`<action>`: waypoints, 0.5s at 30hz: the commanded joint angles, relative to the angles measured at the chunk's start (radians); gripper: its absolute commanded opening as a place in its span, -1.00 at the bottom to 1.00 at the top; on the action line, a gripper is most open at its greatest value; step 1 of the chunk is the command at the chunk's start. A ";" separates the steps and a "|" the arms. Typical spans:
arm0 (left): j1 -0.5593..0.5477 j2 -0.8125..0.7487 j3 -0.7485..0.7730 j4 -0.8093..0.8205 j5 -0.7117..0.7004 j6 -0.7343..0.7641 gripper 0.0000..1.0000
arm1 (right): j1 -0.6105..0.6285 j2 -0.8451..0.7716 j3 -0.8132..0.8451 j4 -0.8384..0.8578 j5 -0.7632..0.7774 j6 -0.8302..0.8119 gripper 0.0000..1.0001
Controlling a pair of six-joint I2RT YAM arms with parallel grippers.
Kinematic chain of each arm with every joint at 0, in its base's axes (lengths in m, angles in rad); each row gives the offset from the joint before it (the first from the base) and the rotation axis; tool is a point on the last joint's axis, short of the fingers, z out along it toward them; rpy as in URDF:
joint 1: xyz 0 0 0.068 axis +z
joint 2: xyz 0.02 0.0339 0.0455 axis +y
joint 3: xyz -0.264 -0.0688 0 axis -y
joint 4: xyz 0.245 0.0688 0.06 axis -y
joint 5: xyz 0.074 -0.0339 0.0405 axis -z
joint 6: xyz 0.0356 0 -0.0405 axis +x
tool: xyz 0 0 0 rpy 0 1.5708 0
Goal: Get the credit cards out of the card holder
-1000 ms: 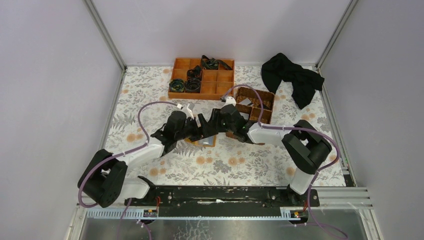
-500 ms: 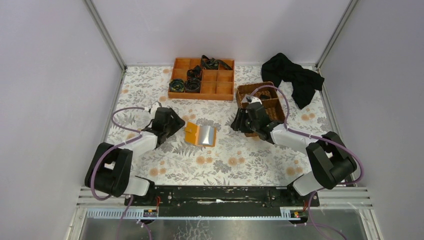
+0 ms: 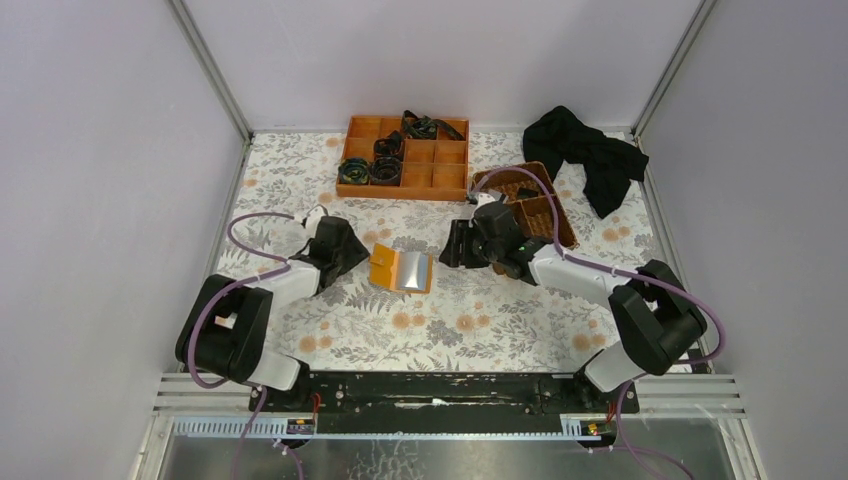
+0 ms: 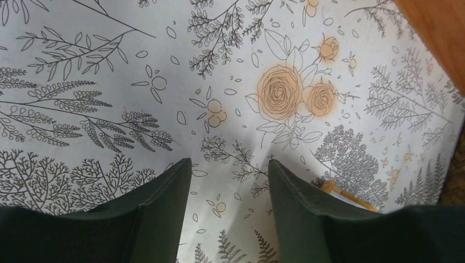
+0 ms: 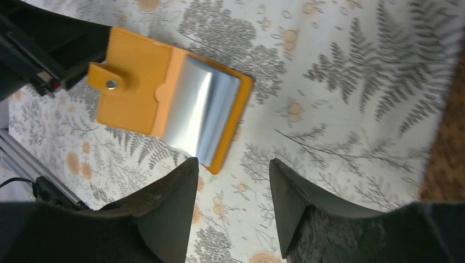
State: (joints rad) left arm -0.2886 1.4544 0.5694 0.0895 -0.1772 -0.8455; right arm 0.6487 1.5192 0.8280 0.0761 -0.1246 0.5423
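The card holder (image 3: 402,269) lies open and flat on the flowered cloth, between the two grippers. In the right wrist view the card holder (image 5: 170,104) shows an orange flap with a snap and a glossy pale inside; no single card can be made out. My left gripper (image 3: 347,250) is open and empty just left of it. In the left wrist view only the card holder's corner (image 4: 345,194) shows, beside my left gripper (image 4: 229,163). My right gripper (image 3: 455,245) is open and empty just right of the holder. In its own view my right gripper (image 5: 232,161) stands near the holder's lower corner.
An orange compartment tray (image 3: 405,158) with black items stands at the back. A brown wicker basket (image 3: 540,205) sits right behind the right wrist. A black cloth (image 3: 585,155) lies at the back right. Walls close in the left, back and right sides.
Both grippers were together over the card holder; they drew apart and left it lying open. The right gripper has since come back left toward it. The basket has turned a little.
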 commanded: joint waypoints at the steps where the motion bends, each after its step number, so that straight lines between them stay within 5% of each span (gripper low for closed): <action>1: -0.031 0.012 -0.025 0.029 0.016 0.021 0.16 | 0.040 0.052 0.069 0.027 -0.021 -0.007 0.16; 15: -0.142 -0.014 -0.075 -0.031 -0.036 -0.043 0.05 | 0.090 0.134 0.150 0.012 -0.015 -0.025 0.23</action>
State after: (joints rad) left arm -0.4255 1.4555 0.5213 0.1715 -0.1719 -0.8673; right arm 0.6971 1.6161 0.8860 0.0963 -0.1440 0.5510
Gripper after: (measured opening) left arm 0.526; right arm 0.611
